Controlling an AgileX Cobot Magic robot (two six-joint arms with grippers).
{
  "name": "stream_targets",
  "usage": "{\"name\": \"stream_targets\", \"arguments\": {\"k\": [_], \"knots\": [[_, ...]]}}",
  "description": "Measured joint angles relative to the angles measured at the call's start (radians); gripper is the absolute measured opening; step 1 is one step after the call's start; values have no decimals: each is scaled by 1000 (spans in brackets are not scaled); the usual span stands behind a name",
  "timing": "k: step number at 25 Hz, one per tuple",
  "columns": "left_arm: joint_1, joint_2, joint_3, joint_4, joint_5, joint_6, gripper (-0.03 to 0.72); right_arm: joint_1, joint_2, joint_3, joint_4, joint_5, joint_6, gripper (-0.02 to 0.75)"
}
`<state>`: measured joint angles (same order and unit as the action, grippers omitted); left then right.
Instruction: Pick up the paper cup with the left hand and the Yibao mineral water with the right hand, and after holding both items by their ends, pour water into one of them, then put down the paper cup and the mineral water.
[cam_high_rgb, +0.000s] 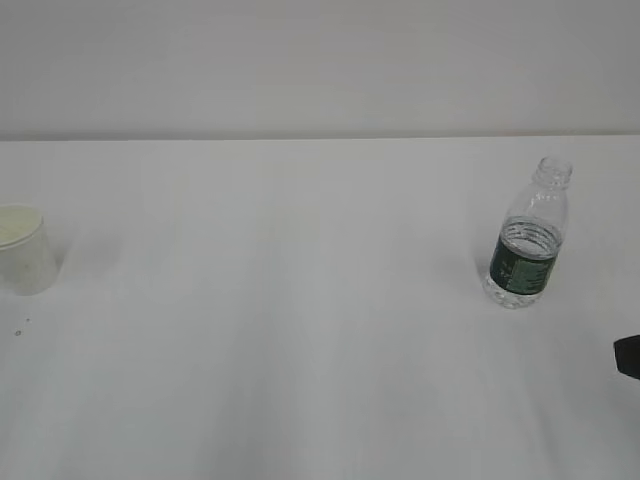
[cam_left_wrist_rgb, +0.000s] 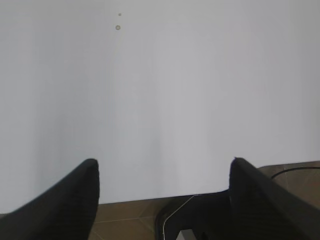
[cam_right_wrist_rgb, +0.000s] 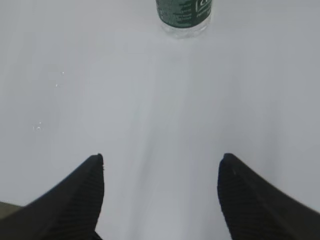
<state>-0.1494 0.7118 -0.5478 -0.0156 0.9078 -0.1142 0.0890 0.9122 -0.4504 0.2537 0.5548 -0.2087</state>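
The white paper cup (cam_high_rgb: 22, 248) stands upright at the far left of the table, mouth up. The Yibao mineral water (cam_high_rgb: 528, 238), a clear uncapped bottle with a dark green label, stands upright at the right; its base (cam_right_wrist_rgb: 184, 15) shows at the top of the right wrist view. My right gripper (cam_right_wrist_rgb: 161, 162) is open and empty, well short of the bottle; only a black bit of it (cam_high_rgb: 628, 356) shows at the exterior view's right edge. My left gripper (cam_left_wrist_rgb: 164, 166) is open and empty over the table's near edge. The cup is out of the left wrist view.
The white table (cam_high_rgb: 300, 330) runs back to a pale wall. Below its near edge the left wrist view shows brown floor (cam_left_wrist_rgb: 127, 220) and a dark base part (cam_left_wrist_rgb: 200, 215). Small specks (cam_left_wrist_rgb: 118, 27) mark the table surface.
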Motion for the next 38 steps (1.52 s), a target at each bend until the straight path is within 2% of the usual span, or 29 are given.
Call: {"name": "stream_targets", "arguments": {"k": [16,25,26,29,32,33,34,35,37,38], "knots": [[0,0,0,2,-10,0,566,0,1,128,157,-271,-67,536],[0,0,0,2,-42,0,565,0,1,159,177,-405,-67,527],[0,0,0,2,-49,0,602,0,1,165,181,-420,-67,519],[0,0,0,1,-60,0,573,0,1,172,205,-451,-67,507],[0,0,0,-23,-62,0,566,30,4,174,235,-467,-67,505],[0,0,0,-30,-62,0,636,54,11,177,241,-478,-67,505],[0,0,0,-42,-67,-4,655,75,20,185,249,-496,-67,504],[0,0,0,-44,-69,-2,721,98,31,190,254,-510,-67,504],[0,0,0,-49,-77,-5,677,162,67,206,261,-544,-67,504],[0,0,0,-49,-80,-5,626,187,84,208,261,-555,-67,504]]}}
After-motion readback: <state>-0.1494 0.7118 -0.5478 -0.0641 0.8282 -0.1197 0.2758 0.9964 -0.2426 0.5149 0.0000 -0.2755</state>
